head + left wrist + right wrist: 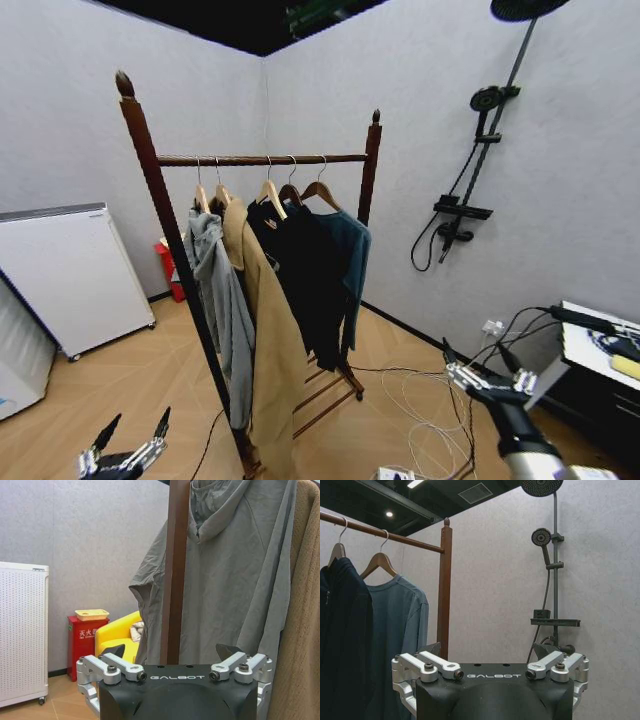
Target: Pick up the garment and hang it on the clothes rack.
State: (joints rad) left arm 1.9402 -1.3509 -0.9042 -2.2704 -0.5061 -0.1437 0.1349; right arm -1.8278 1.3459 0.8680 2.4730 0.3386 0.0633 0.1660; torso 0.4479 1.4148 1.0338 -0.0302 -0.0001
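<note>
Five hangers, perhaps; garment [352, 255] on clothes rack [262, 159].

The tall dark wooden clothes rack [262, 160] stands mid-room. On its bar, left to right, hang a grey hoodie [222, 300], tan coat [270, 350], black coat [305, 280] and the teal long-sleeved garment [352, 250]. A white cabinet [70, 275] stands far left, a wall shower set [480, 150] right.

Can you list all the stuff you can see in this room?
clothes rack: one, dark brown wood, middle of the room.
garment: one, teal, hanging at the rack's right end.
black coat: one, beside the teal top.
tan coat: one, next along.
grey hoodie: one, at the left end.
shower: one, black, right wall.
white cabinet: one, left wall.
red box: one, by the wall.
left hand: open, low left.
right hand: open, low right.
</note>
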